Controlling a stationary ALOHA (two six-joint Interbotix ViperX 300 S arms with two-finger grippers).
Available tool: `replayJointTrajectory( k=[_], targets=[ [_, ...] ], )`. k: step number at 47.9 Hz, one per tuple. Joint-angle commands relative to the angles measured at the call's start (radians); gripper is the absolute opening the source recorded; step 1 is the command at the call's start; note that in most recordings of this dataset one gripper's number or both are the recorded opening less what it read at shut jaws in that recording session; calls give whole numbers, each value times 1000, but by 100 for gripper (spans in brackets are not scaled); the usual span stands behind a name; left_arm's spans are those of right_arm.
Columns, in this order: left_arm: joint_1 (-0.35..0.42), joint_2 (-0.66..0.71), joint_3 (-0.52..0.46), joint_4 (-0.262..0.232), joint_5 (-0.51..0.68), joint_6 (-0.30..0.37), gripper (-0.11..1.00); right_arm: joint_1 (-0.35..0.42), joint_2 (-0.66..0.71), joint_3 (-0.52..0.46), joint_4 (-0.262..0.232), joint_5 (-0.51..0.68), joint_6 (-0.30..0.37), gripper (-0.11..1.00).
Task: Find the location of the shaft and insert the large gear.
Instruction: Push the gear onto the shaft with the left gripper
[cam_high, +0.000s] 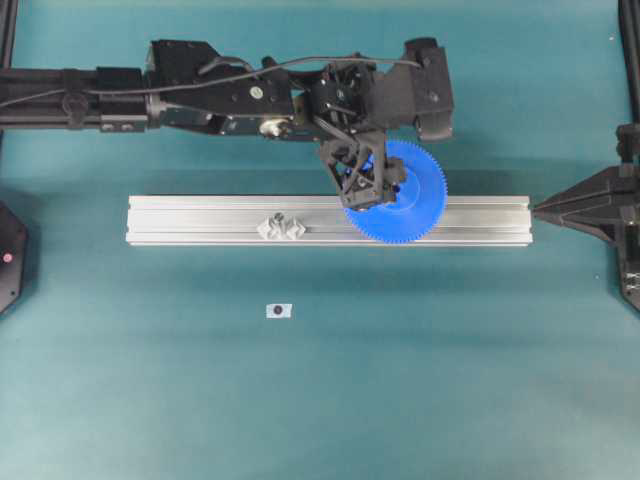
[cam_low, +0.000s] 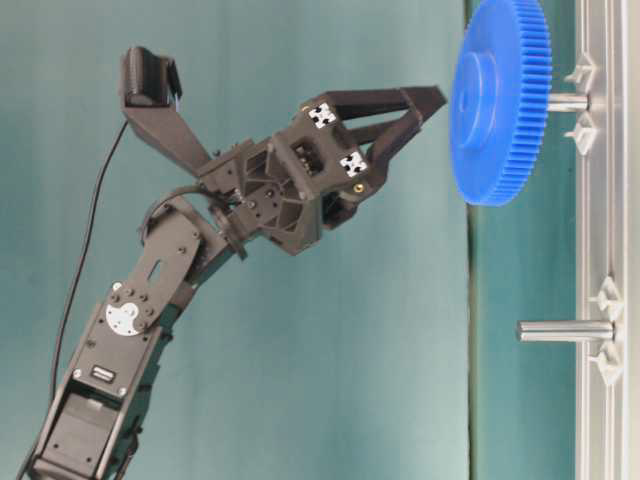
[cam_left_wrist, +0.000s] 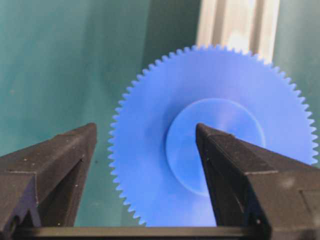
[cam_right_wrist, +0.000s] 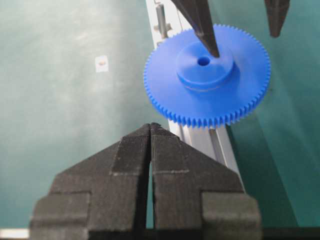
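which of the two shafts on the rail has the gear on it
The shaft under the left gripper, with the large gear partway on it. The other shaft, further along the rail, stands bare.

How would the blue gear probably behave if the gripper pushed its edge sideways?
The large gear probably turns rather than slides, since it sits on a shaft. It looks like stiff plastic, so bending seems unlikely. Its fine teeth may give some grip.
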Motion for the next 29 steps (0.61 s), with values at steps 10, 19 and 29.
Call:
replayJointTrajectory(
  k=[10,19,29],
  targets=[
    [0,-21,6,2,5,0,77,-3,8,-9,-2,-11,11,1],
    [9,-23,17,3,14,5,77,-3,8,-9,0,-11,11,1],
    [28,-26,8,2,17,6,77,-3,8,-9,-2,-11,11,1]
  ],
)
